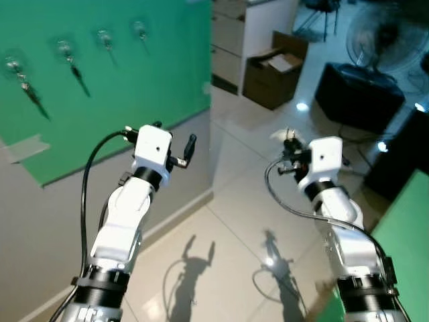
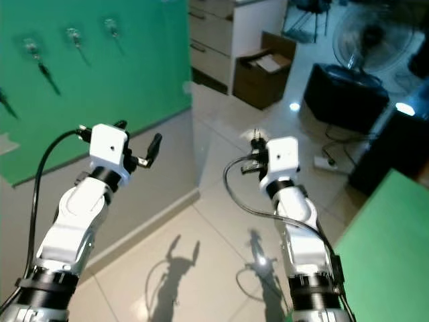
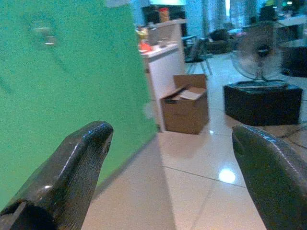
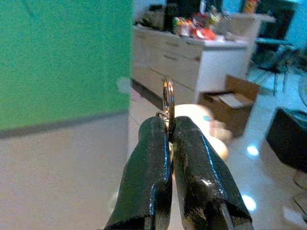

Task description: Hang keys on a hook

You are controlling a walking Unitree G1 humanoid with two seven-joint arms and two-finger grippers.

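Your right pincer (image 4: 169, 139) is pinched tight on the keys, with the brass key ring (image 4: 167, 103) poking up edge-on from between the two black fingers (image 4: 144, 177); from the head camera it's raised in front of you on the right, out over the tiled floor (image 1: 228, 248), and you can just make out a small tangle of metal at its tip (image 1: 289, 142). Your left pincer (image 1: 175, 147) is up too, on the left and close to the wall, its fingers spread wide with nothing between them; the wrist camera there looks straight through the gap at a cardboard box (image 3: 186, 108) on the floor. The hooks (image 1: 66, 50) sit in a row high on the green wall panel (image 1: 134, 80), up and to the left of both arms, and at least two of them seem to have something thin and dark hanging down already, though it's too blurry to say what. So the keys are well apart from the hooks, off to their right and lower. Further back you've got white drawers (image 1: 228, 40), a standing fan (image 1: 385, 37) and a black box (image 1: 358, 94) under it. Both arms throw shadows on the tiles below.
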